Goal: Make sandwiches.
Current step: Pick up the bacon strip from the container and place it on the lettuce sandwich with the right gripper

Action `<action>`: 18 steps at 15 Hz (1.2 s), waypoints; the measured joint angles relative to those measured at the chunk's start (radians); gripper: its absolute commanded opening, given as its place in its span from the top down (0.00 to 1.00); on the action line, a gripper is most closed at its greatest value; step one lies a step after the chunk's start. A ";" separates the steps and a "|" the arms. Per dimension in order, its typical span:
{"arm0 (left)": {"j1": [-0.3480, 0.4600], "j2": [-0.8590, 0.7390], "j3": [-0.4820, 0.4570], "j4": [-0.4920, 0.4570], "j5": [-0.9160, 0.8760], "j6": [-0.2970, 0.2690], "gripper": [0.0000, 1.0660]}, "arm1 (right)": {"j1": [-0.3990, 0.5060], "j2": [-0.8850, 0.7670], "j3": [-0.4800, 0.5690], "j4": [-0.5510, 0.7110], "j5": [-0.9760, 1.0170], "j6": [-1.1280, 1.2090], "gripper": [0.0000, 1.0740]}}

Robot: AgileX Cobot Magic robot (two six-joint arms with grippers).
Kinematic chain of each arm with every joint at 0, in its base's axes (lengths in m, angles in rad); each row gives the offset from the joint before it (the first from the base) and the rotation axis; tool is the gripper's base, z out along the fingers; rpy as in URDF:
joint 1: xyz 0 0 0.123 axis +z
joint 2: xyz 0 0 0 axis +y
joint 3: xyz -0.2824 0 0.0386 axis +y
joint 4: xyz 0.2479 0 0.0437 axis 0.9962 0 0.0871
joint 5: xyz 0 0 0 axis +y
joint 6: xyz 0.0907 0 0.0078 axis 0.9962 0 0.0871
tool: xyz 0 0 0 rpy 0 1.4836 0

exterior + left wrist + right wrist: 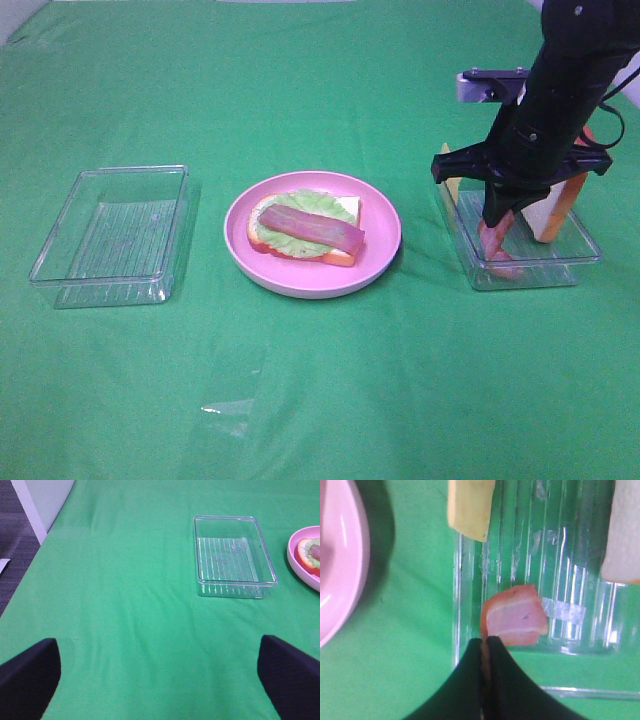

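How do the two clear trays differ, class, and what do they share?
The left tray holds nothing; the right tray holds a bread slice and a bacon strip. No gripper is at the left tray; the right gripper reaches into the right tray, shut on the bacon strip. Both are clear, ribbed, rectangular.

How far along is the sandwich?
Done: base bread, lettuce and first bacon stacked on the plate. In hand: the right hand is shut on a second bacon in the right tray. Left: place it, then add the cheese and top bread waiting at that tray.
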 measured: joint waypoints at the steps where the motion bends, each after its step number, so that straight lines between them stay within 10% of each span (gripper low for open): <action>1: 0.000 0.000 0.000 0.000 0.000 0.000 0.04 | 0.000 -0.032 0.000 -0.001 0.028 -0.005 1.00; 11: 0.000 0.000 0.000 0.000 0.000 0.000 0.04 | 0.000 -0.341 0.000 0.032 0.157 -0.005 1.00; 18: 0.000 0.000 0.000 0.000 0.000 0.000 0.04 | 0.000 -0.290 0.000 0.400 0.151 -0.172 1.00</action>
